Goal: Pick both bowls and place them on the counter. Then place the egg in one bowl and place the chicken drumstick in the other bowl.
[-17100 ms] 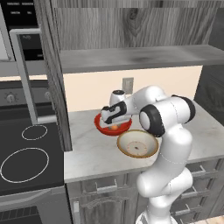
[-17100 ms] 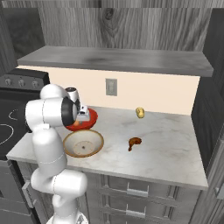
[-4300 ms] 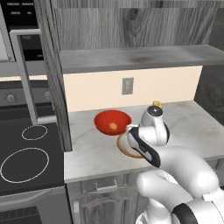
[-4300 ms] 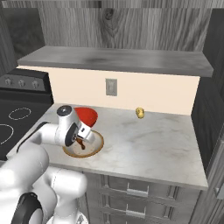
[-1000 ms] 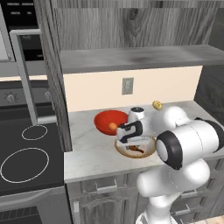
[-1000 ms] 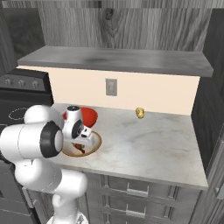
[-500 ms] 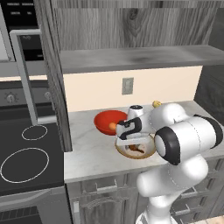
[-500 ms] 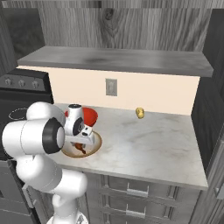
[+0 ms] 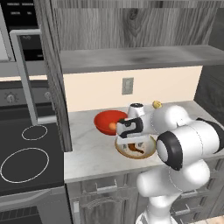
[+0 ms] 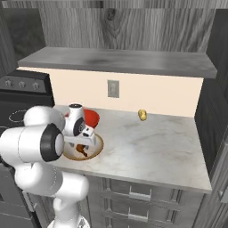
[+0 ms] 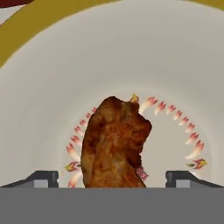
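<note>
Hovering low w/ jaws spread wide and grasping nothing, the gripper [image 11: 111, 177] straddles the chicken drumstick [image 11: 114, 142] lying in the beige bowl [image 9: 148, 152], near-right of the red bowl [image 9: 105, 120], so lifting crookedly could drag it out.

A mottled reddish-brown chicken drumstick [image 11: 116, 142] lies in a cream-inside beige bowl [image 11: 52, 87] ringed by red-orange, perhaps flame-like, marks.
</note>
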Available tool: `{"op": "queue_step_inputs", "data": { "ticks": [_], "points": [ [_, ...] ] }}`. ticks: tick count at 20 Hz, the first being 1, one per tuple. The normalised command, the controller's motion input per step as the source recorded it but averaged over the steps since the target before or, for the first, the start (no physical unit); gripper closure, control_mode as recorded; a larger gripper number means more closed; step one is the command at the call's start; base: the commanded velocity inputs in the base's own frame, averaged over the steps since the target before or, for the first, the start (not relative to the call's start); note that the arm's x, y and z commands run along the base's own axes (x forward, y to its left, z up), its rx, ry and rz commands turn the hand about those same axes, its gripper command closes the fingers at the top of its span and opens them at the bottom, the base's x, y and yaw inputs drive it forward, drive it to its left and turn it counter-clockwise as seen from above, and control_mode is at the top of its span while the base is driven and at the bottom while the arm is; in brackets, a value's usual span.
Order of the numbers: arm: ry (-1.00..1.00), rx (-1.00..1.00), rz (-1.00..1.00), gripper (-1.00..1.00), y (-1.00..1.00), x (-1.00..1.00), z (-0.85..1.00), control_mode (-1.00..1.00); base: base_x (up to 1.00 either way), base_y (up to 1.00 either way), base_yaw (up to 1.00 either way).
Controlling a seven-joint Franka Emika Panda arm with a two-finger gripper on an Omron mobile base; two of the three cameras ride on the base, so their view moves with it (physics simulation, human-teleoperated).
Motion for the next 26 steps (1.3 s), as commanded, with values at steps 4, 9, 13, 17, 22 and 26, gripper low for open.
{"op": "queue_step_inputs", "data": {
  "ticks": [4,9,13,17,22,26],
  "points": [
    [-0.05,0.00,0.00,-1.00,0.00,-0.16,0.34,-1.00,0.00,0.00,0.00],
    [-0.02,0.00,0.00,-1.00,0.00,-0.27,0.30,-1.00,0.00,0.00,0.00],
    [0.00,0.00,0.00,-1.00,0.00,-0.27,0.37,-1.00,0.00,0.00,0.00],
    [0.00,0.00,0.00,-1.00,0.00,-0.26,0.40,-1.00,0.00,0.00,0.00],
    [-0.03,0.00,0.00,-1.00,0.00,-0.35,0.32,-1.00,0.00,0.00,0.00],
    [-0.13,0.00,0.00,-1.00,0.00,-0.42,0.23,-1.00,0.00,0.00,0.00]
  ]
}}
